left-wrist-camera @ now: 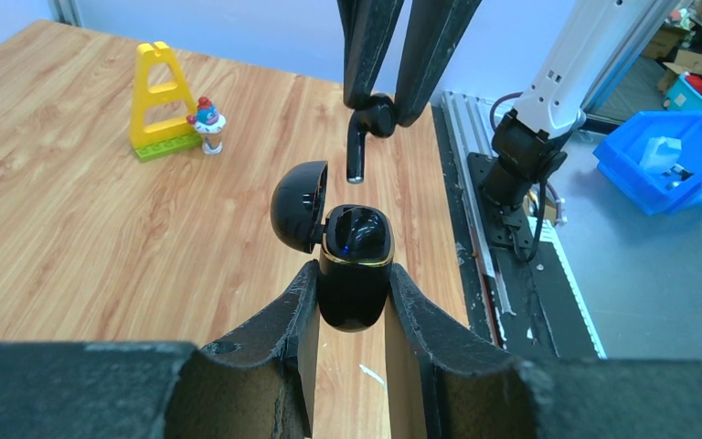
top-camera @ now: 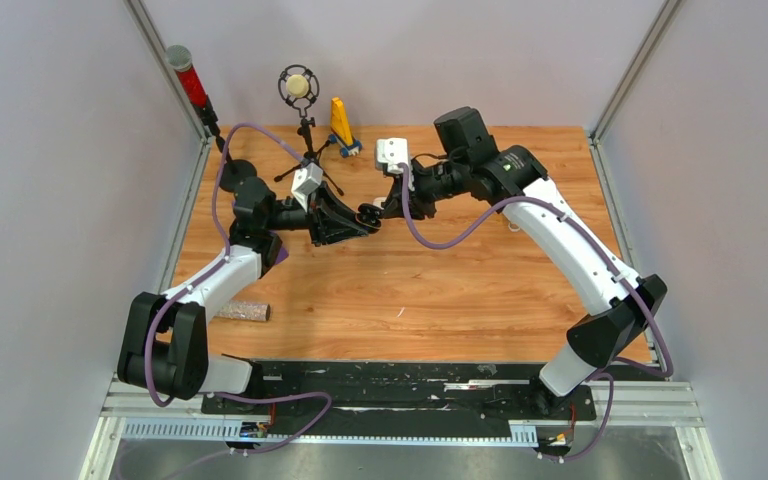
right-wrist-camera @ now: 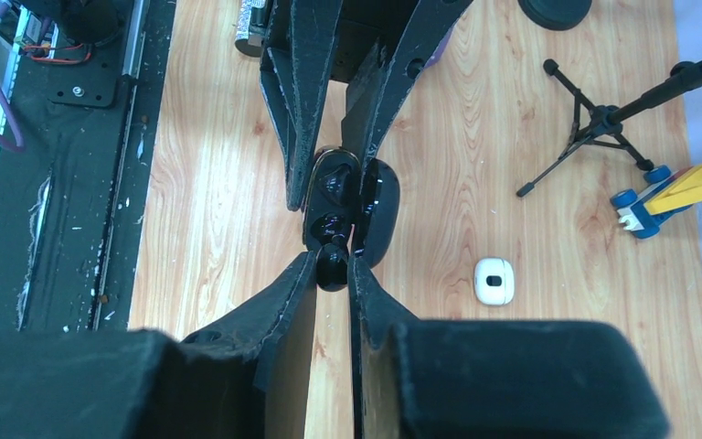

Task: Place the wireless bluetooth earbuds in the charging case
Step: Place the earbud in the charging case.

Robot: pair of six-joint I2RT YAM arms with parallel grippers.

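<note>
My left gripper (left-wrist-camera: 354,274) is shut on the open black charging case (left-wrist-camera: 355,274), held above the table with its lid swung to the left. My right gripper (left-wrist-camera: 379,108) is shut on a black earbud (left-wrist-camera: 361,137), stem pointing down at the case's opening, a short gap above it. In the right wrist view the earbud (right-wrist-camera: 333,261) sits between my right gripper's fingertips (right-wrist-camera: 334,270), right in front of the case (right-wrist-camera: 343,206). In the top view the two grippers meet at mid-table (top-camera: 375,215). The other earbuds are out of view.
A closed white case (right-wrist-camera: 494,280) lies on the wood. A yellow toy block tower (left-wrist-camera: 158,96) with a small figure (left-wrist-camera: 207,121), a microphone on a tripod (top-camera: 300,95), and a brown cylinder (top-camera: 242,311) stand around the table. A thin white sliver (left-wrist-camera: 372,374) lies below the case.
</note>
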